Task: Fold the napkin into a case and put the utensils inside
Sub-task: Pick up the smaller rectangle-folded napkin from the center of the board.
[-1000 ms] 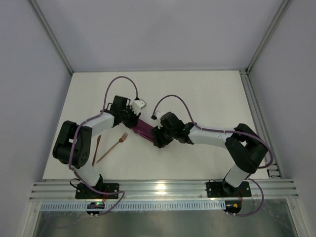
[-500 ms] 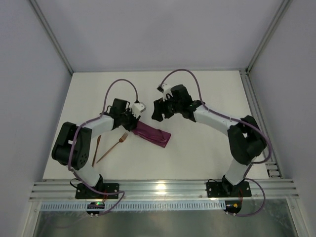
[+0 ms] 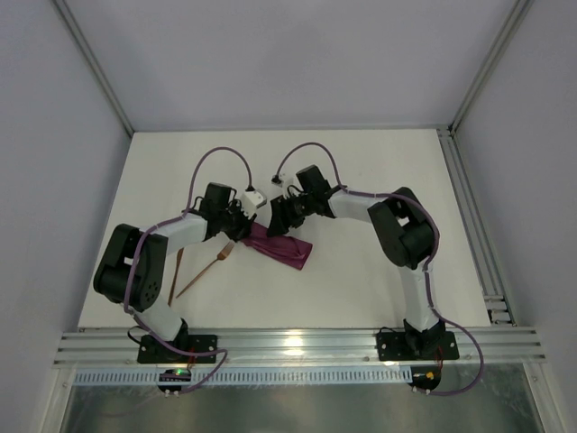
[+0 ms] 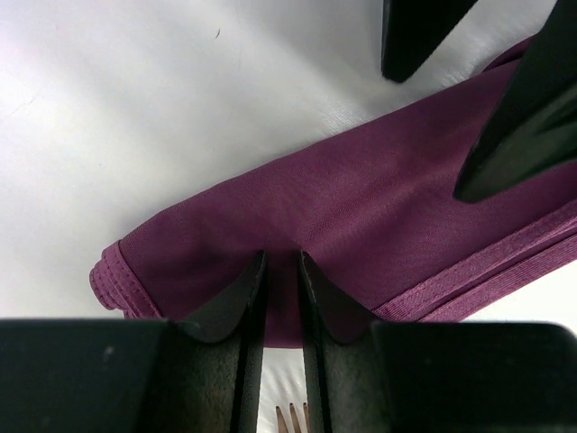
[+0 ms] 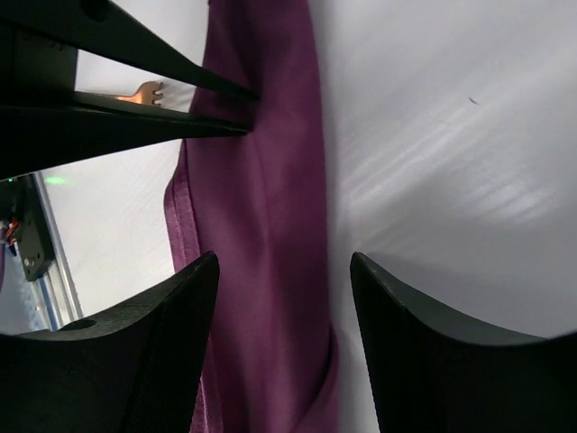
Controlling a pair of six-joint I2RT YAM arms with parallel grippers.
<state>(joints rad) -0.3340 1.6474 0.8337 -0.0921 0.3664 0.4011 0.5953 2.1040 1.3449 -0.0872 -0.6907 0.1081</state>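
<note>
Plum case [image 3: 288, 249]; left fingers [image 4: 242, 302] narrow, pinching 10 o'clock end; right fingers [image 5: 153, 352] wide, over it; fork [image 3: 204, 272] at 8 o'clock.

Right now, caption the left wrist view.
Left gripper pinches the folded napkin at its edge; open right gripper poised over it.

Top cam: fixed high behind the arm bases, looking down on the whole table [image 3: 379, 180] from far off. Left wrist cam: very close, looks along the left gripper [image 4: 281, 262] onto the folded napkin [image 4: 361, 207]. Right wrist cam: just as close, looks past the right gripper [image 5: 284, 262]. All three share that cloth. Both wrist views catch the fork [image 4: 291, 417] tines and each other's fingers.
</note>
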